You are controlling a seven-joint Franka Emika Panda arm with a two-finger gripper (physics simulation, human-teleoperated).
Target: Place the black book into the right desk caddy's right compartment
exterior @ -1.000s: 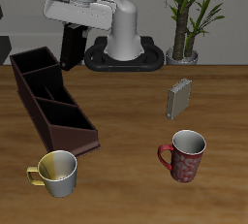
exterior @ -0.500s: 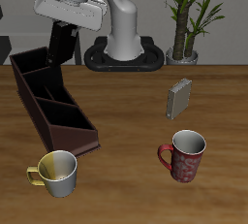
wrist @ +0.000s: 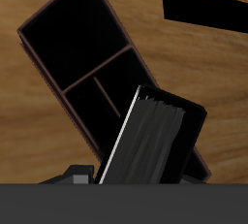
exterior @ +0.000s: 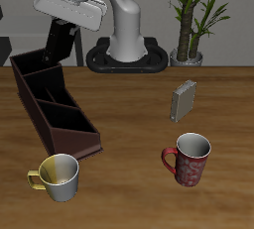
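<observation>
- The black book point(exterior: 60, 43) hangs tilted in the upper left of the exterior frame, held up off the table above the far end of the right desk caddy point(exterior: 52, 104).
- The gripper point(exterior: 63, 25) has its fingers closed on the book's upper end, judging by how it dangles beneath the hand.
- In the wrist view the book point(wrist: 150, 141) fills the foreground, white page edge showing, with the caddy point(wrist: 82, 58) open beneath it.
- So pickup and carry look done; the drop is not.
- The right compartment point(exterior: 35, 62), the squarish end section, holds nothing yet.
- Left to do, I'd say: line up, lower, release.
- The grey book point(exterior: 184, 100) and red mug point(exterior: 189, 160) stand well apart.
</observation>
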